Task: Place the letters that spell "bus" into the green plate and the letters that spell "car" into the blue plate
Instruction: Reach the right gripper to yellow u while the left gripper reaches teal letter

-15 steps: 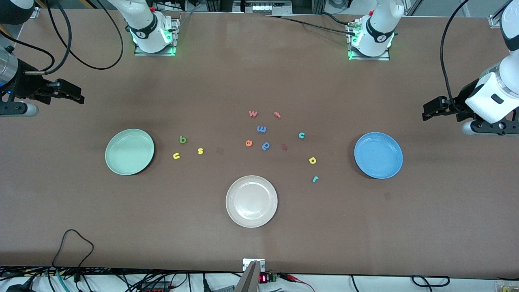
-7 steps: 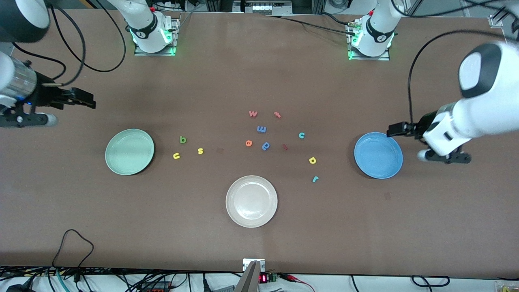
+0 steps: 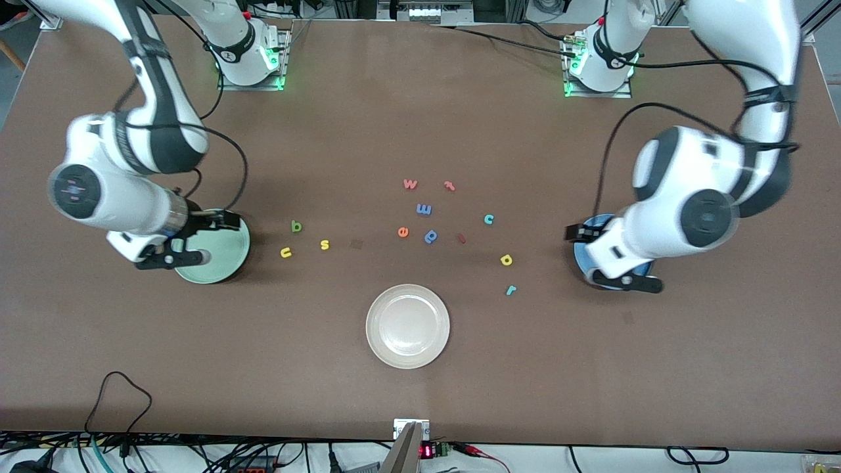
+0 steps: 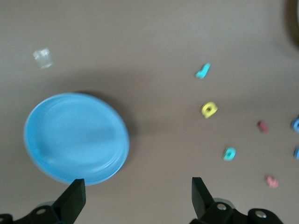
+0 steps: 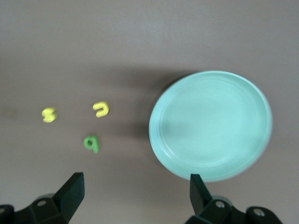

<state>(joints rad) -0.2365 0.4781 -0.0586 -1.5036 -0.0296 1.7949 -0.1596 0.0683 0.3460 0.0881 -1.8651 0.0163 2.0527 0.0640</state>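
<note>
The green plate [image 3: 217,264] lies toward the right arm's end of the table, and my right gripper [image 3: 227,223] hangs open over its edge with nothing between its fingers. Beside that plate [image 5: 210,123] lie the green "b" [image 3: 296,226], yellow "u" [image 3: 286,252] and yellow "s" [image 3: 324,244]. The blue plate [image 4: 74,135] is mostly covered by the left arm in the front view. My left gripper [image 3: 575,231] is open and empty over its rim. The teal "c" [image 3: 489,219], yellow "a" [image 3: 506,260] and teal "r" [image 3: 511,290] lie on the table beside it.
A beige-white plate [image 3: 407,326] sits nearer the front camera, mid-table. Other loose letters cluster in the middle: pink "w" [image 3: 410,184], pink "t" [image 3: 449,186], blue "m" [image 3: 424,209], orange "e" [image 3: 403,231], blue "p" [image 3: 431,236].
Both arms have swung in from the table's ends. The right gripper now hangs over the green plate and the left gripper over the blue plate. No letter has moved.
</note>
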